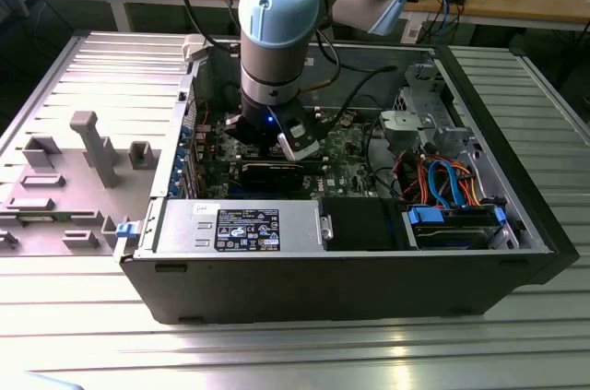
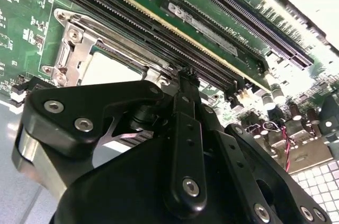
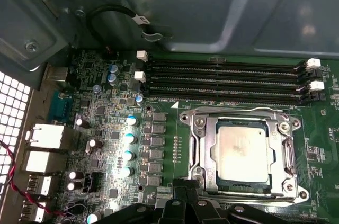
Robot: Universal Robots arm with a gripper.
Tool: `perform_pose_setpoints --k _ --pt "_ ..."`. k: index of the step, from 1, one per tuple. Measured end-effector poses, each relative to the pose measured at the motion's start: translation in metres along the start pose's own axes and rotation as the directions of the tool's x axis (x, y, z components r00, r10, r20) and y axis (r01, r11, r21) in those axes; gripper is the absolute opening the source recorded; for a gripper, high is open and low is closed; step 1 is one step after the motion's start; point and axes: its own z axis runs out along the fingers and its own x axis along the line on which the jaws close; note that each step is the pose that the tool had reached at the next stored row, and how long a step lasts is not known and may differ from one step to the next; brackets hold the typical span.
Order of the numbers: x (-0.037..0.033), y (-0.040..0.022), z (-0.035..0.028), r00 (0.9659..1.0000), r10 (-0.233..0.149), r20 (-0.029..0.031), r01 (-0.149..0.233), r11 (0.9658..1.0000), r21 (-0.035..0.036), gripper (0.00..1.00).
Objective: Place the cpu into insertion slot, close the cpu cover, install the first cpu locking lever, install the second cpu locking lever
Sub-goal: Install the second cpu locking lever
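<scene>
The cpu (image 3: 241, 152), a dull silver square, lies in the insertion slot (image 3: 294, 195) on the green motherboard (image 3: 106, 123). The cpu cover (image 3: 204, 144) lies flat around it, and its window shows the chip's top. Thin wire levers run flat along the slot's edges; whether they are latched I cannot tell. My black gripper (image 3: 183, 186) is shut with nothing in it. Its tip hovers at the slot's rim. In the second wrist view the gripper (image 2: 187, 74) stands just beside the cpu (image 2: 108, 70) and the cpu cover (image 2: 71, 49). The arm (image 1: 272, 30) reaches down into the open case.
Long black memory slots (image 3: 222, 78) run beside the socket, with the grey case wall (image 3: 185, 7) and a looped black cable (image 3: 114, 15) behind them. Capacitors (image 3: 130, 139) stand on the board. The graphics card (image 1: 267, 173), power supply (image 1: 240, 224) and drive cables (image 1: 442, 178) crowd the case.
</scene>
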Motion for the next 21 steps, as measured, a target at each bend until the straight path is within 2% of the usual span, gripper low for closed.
perform_pose_setpoints --k 2,9,11,16,21 --pt "0.0002 0.0017 0.0019 1.0 0.0 0.0 0.0 1.0 -0.0004 0.11" --pt "0.0014 0.0018 0.0024 1.0 0.0 0.0 0.0 1.0 0.0012 0.11" --pt "0.0017 0.0025 0.0001 1.0 0.0 0.0001 0.0 1.0 0.001 0.11" --pt "0.0023 0.0057 -0.0118 1.0 0.0 -0.0001 0.0 1.0 0.0014 0.11" --pt "0.0023 0.0061 -0.0133 1.0 0.0 -0.0001 0.0 1.0 0.0014 0.11"
